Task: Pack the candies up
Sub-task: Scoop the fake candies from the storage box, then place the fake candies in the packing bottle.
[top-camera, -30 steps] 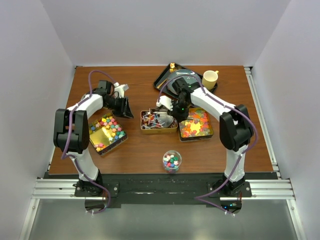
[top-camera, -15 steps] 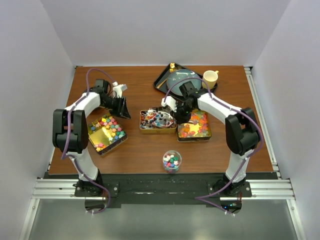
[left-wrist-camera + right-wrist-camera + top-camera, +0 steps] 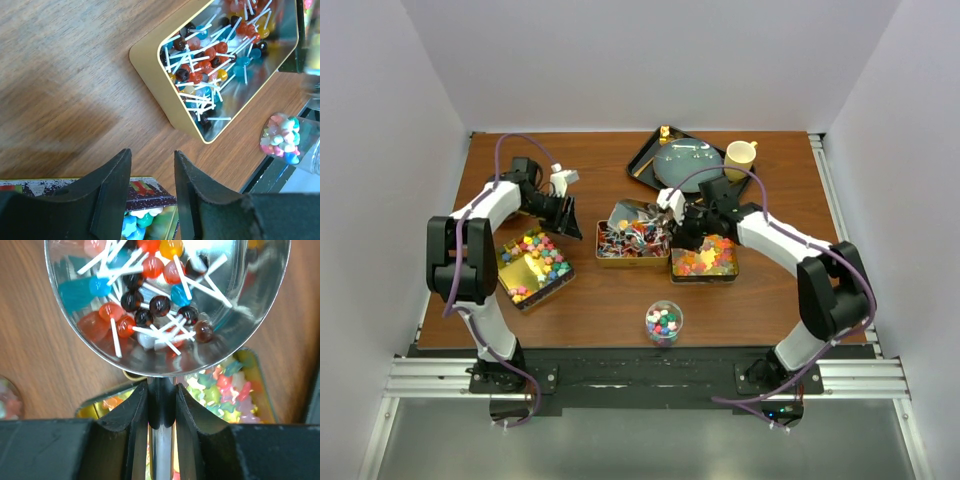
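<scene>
Three gold tins hold the candies. Multicoloured chunky pieces fill the left tin (image 3: pixel 531 266). Small lollipops on white sticks lie in the middle tin (image 3: pixel 633 242) (image 3: pixel 220 65). Orange, yellow and pink gummies sit in the right tin (image 3: pixel 705 259) (image 3: pixel 227 390). My right gripper (image 3: pixel 682 226) (image 3: pixel 161 388) is shut on the handle of a shiny metal scoop (image 3: pixel 627 214) (image 3: pixel 165 300). The scoop carries several lollipops over the far end of the middle tin. My left gripper (image 3: pixel 570 222) (image 3: pixel 151 160) stands open and empty, over the far corner of the left tin (image 3: pixel 145 197).
A small clear glass jar (image 3: pixel 663 322) (image 3: pixel 282 137) with pastel sweets stands near the front edge. At the back, a black tray (image 3: pixel 645 158) carries a teal plate (image 3: pixel 682 160), with a yellow mug (image 3: pixel 740 157) beside it. White walls close in the table.
The right gripper turned nearly in place, lifting the loaded scoop out of the middle tin. The left jaws widened a little; that arm barely moved.
</scene>
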You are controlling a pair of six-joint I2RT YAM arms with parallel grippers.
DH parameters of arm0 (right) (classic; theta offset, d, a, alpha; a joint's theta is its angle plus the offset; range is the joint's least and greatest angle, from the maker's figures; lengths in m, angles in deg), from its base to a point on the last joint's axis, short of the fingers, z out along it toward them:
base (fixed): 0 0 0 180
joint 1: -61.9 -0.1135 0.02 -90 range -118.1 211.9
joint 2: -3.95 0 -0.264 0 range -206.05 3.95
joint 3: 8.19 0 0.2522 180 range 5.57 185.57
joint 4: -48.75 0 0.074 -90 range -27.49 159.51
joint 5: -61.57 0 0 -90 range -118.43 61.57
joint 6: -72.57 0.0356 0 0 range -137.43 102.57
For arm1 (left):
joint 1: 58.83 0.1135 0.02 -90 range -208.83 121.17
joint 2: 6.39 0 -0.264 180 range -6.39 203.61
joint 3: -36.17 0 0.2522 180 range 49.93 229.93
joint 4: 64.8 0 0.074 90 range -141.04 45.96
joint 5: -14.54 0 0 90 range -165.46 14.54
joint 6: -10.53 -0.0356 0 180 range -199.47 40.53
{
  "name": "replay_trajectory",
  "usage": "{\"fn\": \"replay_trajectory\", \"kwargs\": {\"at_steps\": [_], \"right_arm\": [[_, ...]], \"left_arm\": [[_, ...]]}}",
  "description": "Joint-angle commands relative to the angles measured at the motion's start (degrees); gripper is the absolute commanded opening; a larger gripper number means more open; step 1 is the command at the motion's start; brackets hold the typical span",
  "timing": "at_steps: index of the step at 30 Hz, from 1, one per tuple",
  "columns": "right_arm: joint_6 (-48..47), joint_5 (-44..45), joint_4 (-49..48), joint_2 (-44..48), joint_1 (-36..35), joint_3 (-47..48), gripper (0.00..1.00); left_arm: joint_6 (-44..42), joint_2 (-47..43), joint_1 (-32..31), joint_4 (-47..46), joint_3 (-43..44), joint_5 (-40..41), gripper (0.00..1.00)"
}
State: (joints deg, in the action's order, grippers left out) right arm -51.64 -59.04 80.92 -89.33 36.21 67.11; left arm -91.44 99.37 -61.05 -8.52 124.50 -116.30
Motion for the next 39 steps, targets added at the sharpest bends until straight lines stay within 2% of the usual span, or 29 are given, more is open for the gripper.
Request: {"fn": "replay_trajectory", "kwargs": {"at_steps": [1, 7, 11, 15, 21, 22, 26, 33, 39], "right_arm": [[3.3, -4.2, -7.4, 4.1, 0.3, 1.6, 0.00], [-3.9, -4.1, 4.2, 5.5, 1.5, 6.1, 0.00], [-9.5, -2.6, 15.5, 9.3, 3.0, 7.7, 0.00], [-13.3, -0.3, 21.9, 13.7, 3.5, 7.6, 0.00], [-21.0, 2.2, 34.3, 20.2, 3.5, 8.6, 0.00], [-22.5, 2.4, 36.3, 20.9, 3.5, 8.7, 0.00], [-27.8, 3.5, 45.0, 25.1, 3.5, 8.2, 0.00], [-35.5, 7.5, 51.5, 29.9, 3.5, 5.4, 0.00], [-37.2, 11.6, 52.3, 30.2, 2.3, 5.5, 0.00]], "left_arm": [[-2.3, -0.5, 0.4, 0.4, 3.0, -1.8, 0.45], [-1.0, -2.4, 0.4, -0.7, 4.1, -1.4, 0.45], [1.9, -5.2, 0.4, -2.9, 4.0, 0.8, 0.47], [4.7, -8.9, 0.5, -4.6, 2.3, 1.6, 0.50], [6.3, -13.3, 0.4, -5.0, -1.1, 2.5, 0.64], [5.6, -13.8, 0.4, -5.0, -1.3, 2.6, 0.79], [4.8, -17.2, 0.5, -5.1, -3.3, 2.5, 0.82], [4.4, -21.5, 0.5, -6.1, -7.6, 6.6, 0.84], [3.9, -23.8, 1.3, -6.4, -8.3, 11.4, 0.85]]}}
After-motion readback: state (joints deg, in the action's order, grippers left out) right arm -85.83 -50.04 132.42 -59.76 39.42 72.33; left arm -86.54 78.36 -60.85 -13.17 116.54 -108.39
